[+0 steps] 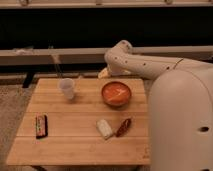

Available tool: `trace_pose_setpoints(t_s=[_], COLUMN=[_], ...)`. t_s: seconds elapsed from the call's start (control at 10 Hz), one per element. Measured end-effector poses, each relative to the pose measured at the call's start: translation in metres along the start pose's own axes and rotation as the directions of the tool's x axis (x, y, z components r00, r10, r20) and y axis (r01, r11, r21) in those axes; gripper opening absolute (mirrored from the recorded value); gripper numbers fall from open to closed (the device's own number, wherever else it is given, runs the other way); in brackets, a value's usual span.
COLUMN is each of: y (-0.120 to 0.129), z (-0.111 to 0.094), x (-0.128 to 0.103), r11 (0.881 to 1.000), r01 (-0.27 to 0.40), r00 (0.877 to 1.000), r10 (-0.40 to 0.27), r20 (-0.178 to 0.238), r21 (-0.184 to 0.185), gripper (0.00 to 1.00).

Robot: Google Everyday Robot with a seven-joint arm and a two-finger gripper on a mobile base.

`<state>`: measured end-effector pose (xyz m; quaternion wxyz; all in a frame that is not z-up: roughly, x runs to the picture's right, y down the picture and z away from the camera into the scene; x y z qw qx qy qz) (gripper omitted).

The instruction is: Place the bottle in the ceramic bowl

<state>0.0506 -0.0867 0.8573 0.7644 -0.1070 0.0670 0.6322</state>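
A wooden table (75,135) fills the lower left and middle of the frame. Near its left edge lies a small dark flat bar (41,126) with reddish markings. Further right and toward the table's far side stands a white cup (67,88), upright and well apart from everything else. In the lower middle of the table a short whitish block (104,128) lies at a slant, and just beside it on the right lies a dark reddish-brown packet (123,127), also slanted; whether the two touch cannot be told.

Above them, near the table's far right corner, sits the ceramic bowl (116,93), orange-red with a darker rim, with something pale showing inside it.

Just above and left of the bowl, at the table's far edge, the gripper (105,73) hangs at the end of the white arm (145,64). A cream-white shape there is part of the gripper (102,74), outside the bowl and beside its upper left rim. Whether the fingers grasp anything or are released cannot be told.

The robot's large white body (180,120) fills the right of the frame.
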Motion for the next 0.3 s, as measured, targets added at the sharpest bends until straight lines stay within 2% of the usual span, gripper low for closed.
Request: trace_pose_setpoints(t_s=[0.3], y=[0.0024], z=[-0.0024], x=[0.001], r11=[1.0], r01=[0.004], r00=[1.0], r10=[-0.004], r20=[0.001], r21=[-0.002], gripper=[0.99])
